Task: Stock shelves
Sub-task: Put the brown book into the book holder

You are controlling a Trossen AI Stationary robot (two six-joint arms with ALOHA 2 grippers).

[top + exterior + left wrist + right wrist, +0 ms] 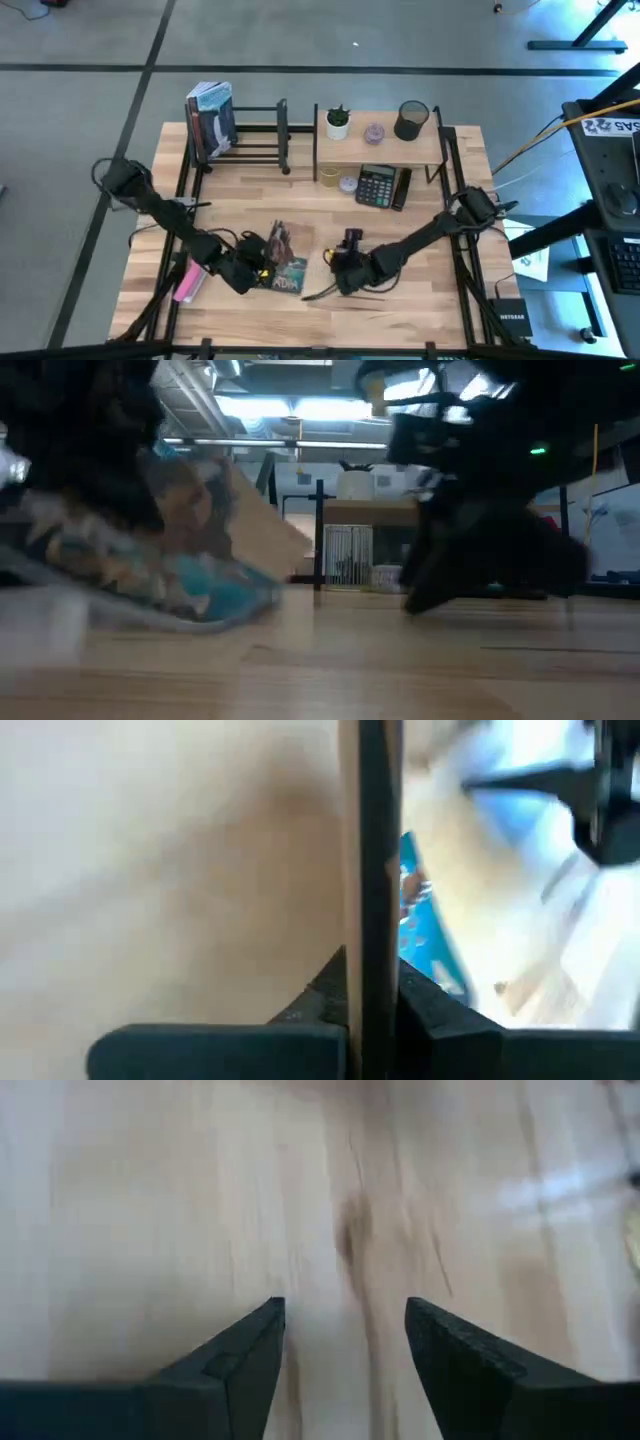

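Note:
A thin book with a colourful blue cover (283, 262) is at the table's near middle, with my left gripper (252, 268) shut on it from its left side. In the low view the book (190, 585) is tilted. My right gripper (347, 272) hovers open just right of the book, over bare wood (340, 1230), with nothing between its fingers. At the far edge stand the black bar rack (255, 135), holding upright books (210, 120), and the light wood shelf (380, 140). My left gripper pinches the book's thin edge (371, 900) between its two fingers; the wrist view sees the book edge-on, with the blue cover (420, 925) to one side. The book is tilted, its lower edge (215, 610) on the tabletop.
The wood shelf's top carries a small potted plant (338, 121), a purple item (374, 132) and a black cup (411, 120). A calculator (377, 186) and a yellow cup (329, 175) are in front of it. A pink object (188, 281) lies near the left front.

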